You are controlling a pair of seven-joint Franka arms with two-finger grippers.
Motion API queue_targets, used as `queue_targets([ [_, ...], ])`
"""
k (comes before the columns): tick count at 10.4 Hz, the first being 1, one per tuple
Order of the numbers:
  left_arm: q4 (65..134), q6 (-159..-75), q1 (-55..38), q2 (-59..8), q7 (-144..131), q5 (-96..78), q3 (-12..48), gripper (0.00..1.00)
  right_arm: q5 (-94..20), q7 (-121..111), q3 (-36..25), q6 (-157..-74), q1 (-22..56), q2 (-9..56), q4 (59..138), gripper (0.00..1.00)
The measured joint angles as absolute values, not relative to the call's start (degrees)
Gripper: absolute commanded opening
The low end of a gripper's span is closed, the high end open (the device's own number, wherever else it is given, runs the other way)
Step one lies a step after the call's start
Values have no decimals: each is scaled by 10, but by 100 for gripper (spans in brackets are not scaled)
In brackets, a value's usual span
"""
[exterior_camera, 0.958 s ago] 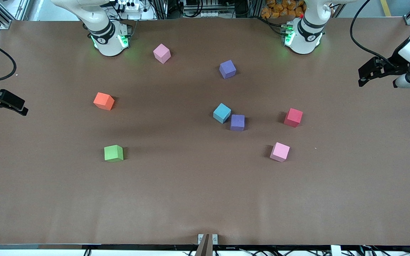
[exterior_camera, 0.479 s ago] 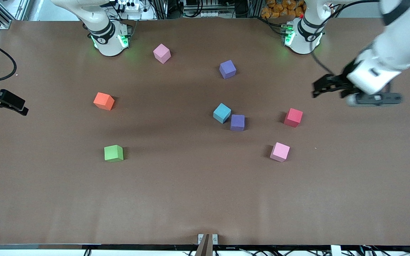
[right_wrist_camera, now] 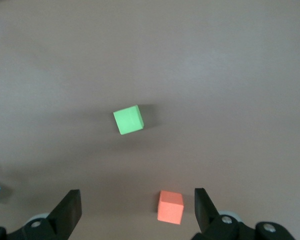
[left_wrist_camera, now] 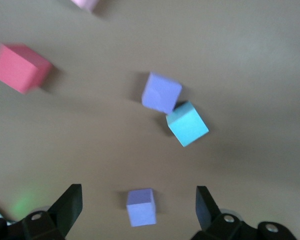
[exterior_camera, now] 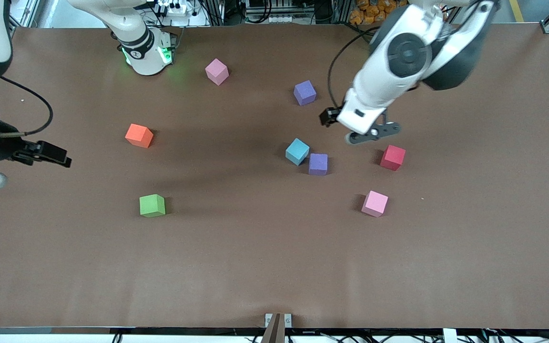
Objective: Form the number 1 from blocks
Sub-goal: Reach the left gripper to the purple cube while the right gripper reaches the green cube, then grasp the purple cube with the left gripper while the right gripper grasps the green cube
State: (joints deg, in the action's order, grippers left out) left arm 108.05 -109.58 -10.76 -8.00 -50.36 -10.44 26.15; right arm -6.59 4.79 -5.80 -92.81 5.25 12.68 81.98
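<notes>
Currently: left gripper (exterior_camera: 328,117), upper centre-right of the front view, jaws spread wide, holding nothing, over bare table (exterior_camera: 274,267) between the two purple blocks. Right gripper (exterior_camera: 60,159), mid-left edge of the frame, jaws likewise wide, nothing held.

Blocks, all on the table:
- Purple block (exterior_camera: 305,92), upper centre.
- Light blue block (exterior_camera: 297,151), centre, touching second purple block (exterior_camera: 318,164) at a corner.
- Orange block (exterior_camera: 139,136), left of centre.
- Green block (exterior_camera: 152,206), lower left.

Others:
- Red cube (exterior_camera: 392,157), right of centre.
- Pink cube (exterior_camera: 375,203), below the red one.
- Second pink cube (exterior_camera: 217,71), top centre.
</notes>
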Motion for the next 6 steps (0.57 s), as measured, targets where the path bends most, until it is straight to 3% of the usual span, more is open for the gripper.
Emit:
queue_targets([
  [3, 1188, -1187, -110, -84, -520, -226, 272, 100, -73, 38, -57, -997, 60, 140, 861, 100],
  [6, 1282, -1317, -134, -87, -562, -235, 323, 100, -73, -8, -57, -1089, 84, 208, 886, 100],
])
